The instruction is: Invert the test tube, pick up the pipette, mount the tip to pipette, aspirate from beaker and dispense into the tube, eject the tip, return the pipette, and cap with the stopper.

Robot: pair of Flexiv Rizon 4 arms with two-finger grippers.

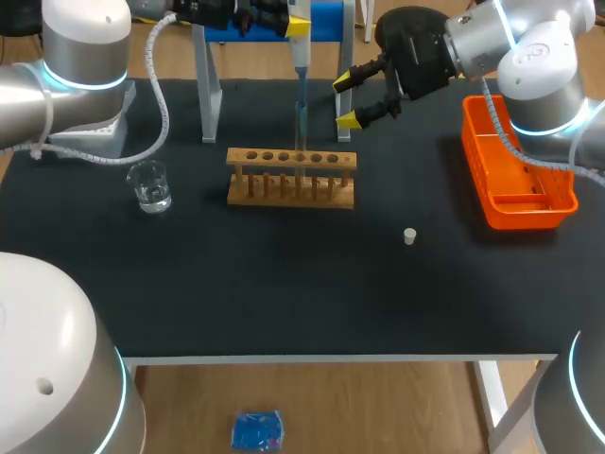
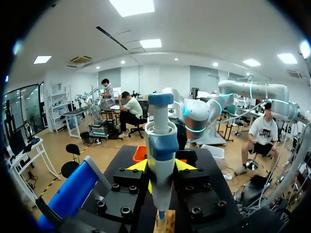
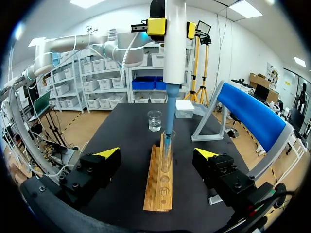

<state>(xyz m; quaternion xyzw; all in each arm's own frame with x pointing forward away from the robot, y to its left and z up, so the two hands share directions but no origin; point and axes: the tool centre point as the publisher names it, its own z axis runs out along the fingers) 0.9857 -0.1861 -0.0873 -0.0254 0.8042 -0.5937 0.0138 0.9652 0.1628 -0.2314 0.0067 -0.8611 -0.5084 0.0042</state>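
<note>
Since the pipette (image 1: 299, 47) stands upright over the wooden rack (image 1: 291, 177) with its tip (image 3: 166, 124) lowered into the test tube (image 3: 166, 155) in one of the middle holes, the step in hand looks like dispensing. The left jaws are clamped on the pipette's body from both sides. The right jaws hang wide apart and empty, just behind the rack's right end.

Next, on this reading, the pipette must rise straight until the tip clears the tube's mouth, then swing right to eject, probably over the orange bin (image 1: 558, 194). The right jaws sit close to that path.

The stopper (image 1: 409, 236) lies alone on the surface (image 1: 284, 303), in front of the rack to the right, with open room around it. The beaker (image 1: 149, 186) stands well to the left. The pipette stand (image 3: 252, 116) is behind the rack, near the far edge.
</note>
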